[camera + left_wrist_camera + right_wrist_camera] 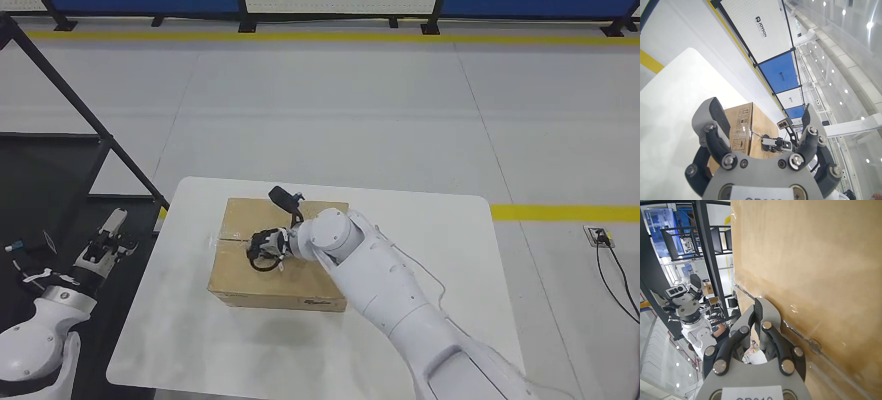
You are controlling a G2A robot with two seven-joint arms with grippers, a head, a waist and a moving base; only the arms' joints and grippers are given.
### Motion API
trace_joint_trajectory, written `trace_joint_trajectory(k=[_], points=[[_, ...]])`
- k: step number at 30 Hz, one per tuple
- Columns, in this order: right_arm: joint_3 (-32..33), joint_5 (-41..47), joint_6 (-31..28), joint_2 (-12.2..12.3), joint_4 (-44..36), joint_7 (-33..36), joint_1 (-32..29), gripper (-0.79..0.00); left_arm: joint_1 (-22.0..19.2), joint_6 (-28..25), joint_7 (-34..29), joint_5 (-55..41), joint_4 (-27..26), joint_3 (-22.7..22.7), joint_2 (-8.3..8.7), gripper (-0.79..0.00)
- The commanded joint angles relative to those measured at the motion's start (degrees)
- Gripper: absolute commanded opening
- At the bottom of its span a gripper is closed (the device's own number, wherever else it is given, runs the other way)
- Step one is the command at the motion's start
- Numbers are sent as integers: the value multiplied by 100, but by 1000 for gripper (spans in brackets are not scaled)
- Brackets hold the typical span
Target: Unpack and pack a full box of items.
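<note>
Right end effector [266, 247]: narrow, with its two pads pressed flat together [757, 313]. It is low over the top of the box, tip against the centre seam.

Cardboard box [280, 270]: directly under the right end effector. It is closed with the flaps down and stands on the white surface [160, 320]. In the right wrist view its brown top [810, 266] lies just past the fingertips.

Clear tape [800, 336]: runs along the box's centre seam, and the right end effector's tip meets this strip. I cannot tell whether the pads pinch the tape or only touch it.

Left end effector [108, 238]: spread wide and holding nothing [761, 106]. It is off the edge of the surface, well apart from the box. Its fingers [719, 115] point towards the box [761, 130], so the box's end face and the right end effector [772, 144] lie ahead of it.

Handling symbols [742, 128]: black pictograms on the end face of the box that is turned towards the left end effector.

Black metal frame [100, 150]: stands on the floor beyond the left end effector, away from the box.

Yellow floor line [560, 212]: on the floor past the far side of the surface from the left end effector.
</note>
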Motion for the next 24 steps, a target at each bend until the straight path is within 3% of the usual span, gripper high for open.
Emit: trace_joint_trajectory(k=[1, 15, 18, 24], points=[[-41, -54, -1, -20, 15, -5, 6, -785, 31, -19, 10, 31, -39, 28, -3, 0], [12, -225, -916, -6, -58, -567, -103, -785, 205, -54, 164, -341, -234, 4, -42, 0], [138, -261, -1120, 82, -190, -795, -237, -785, 142, -41, 339, -598, -244, -24, -62, 0], [612, -495, -1445, 430, -1117, -1446, -942, -785, 154, -197, -32, -709, -414, 21, -58, 0]])
